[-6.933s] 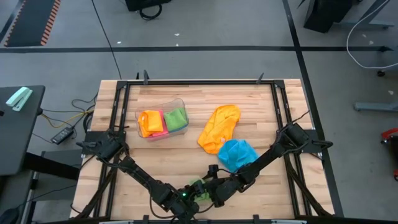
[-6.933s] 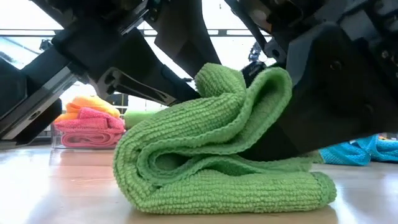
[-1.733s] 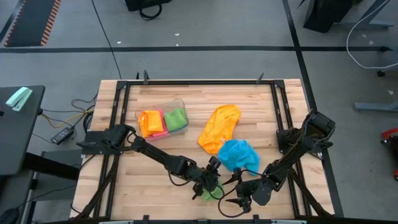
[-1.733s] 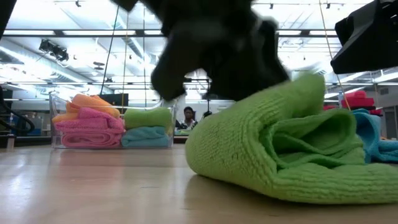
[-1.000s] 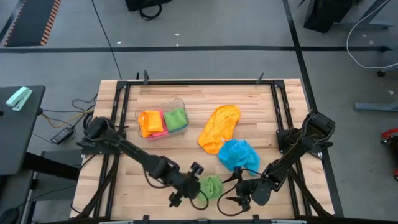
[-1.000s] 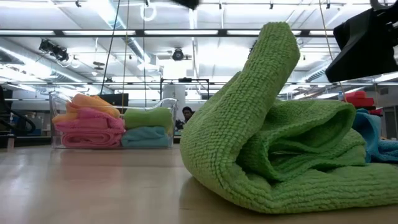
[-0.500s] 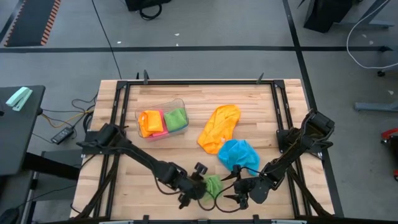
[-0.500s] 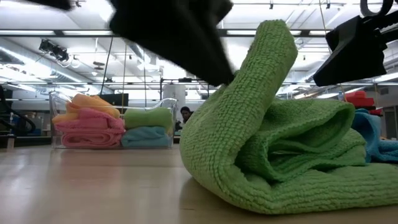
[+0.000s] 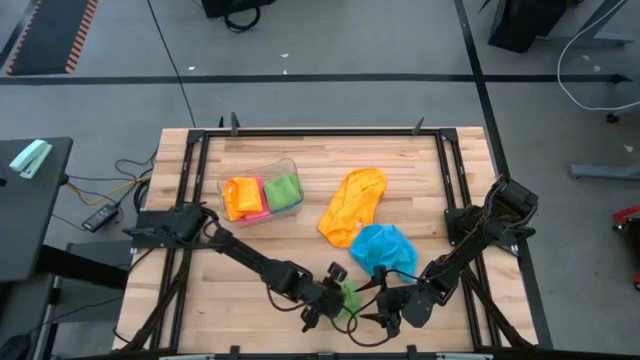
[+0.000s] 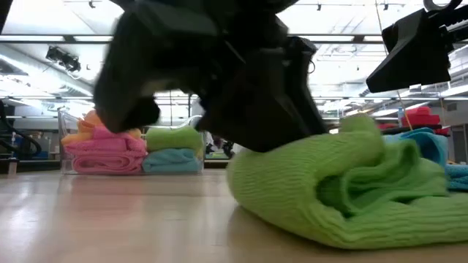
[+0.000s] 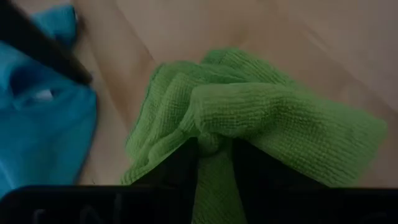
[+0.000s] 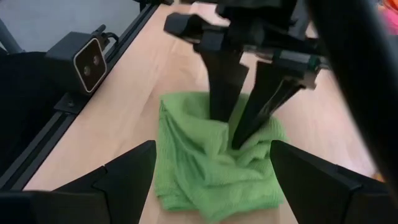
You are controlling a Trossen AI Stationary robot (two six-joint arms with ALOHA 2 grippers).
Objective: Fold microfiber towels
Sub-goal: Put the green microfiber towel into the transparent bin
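A crumpled green microfiber towel (image 9: 348,297) (image 12: 211,168) lies near the table's front edge, resting on its lower folds (image 10: 351,219). My left gripper (image 9: 337,301) (image 11: 214,171) stands on top of it, part open around a ridge of the cloth. My right gripper (image 9: 368,318) (image 12: 211,146) is open just to the towel's right, one finger on either side of it, touching nothing. An orange towel (image 9: 352,205) and a sky blue towel (image 9: 382,250) lie loose farther back. My left gripper has a raised ridge (image 12: 231,132) on the green towel's top between its two part-open fingers (image 12: 219,87). The fingers slant down from the table's left and dig into the cloth. A narrow strip of several layers (image 11: 214,146) shows between them. The towel lies on the table.
A clear tub (image 9: 262,195) (image 10: 131,150) at the back left holds folded orange, pink, green and blue towels. A black frame rail (image 9: 320,131) runs around the table. Bare wood lies left of the green towel (image 9: 230,300).
My left gripper has come down and toward the table's right edge onto the green towel. The towel's flap, which stood upright a second ago, is now a raised ridge between the gripper's fingers. The towel's lower folds have stayed in place.
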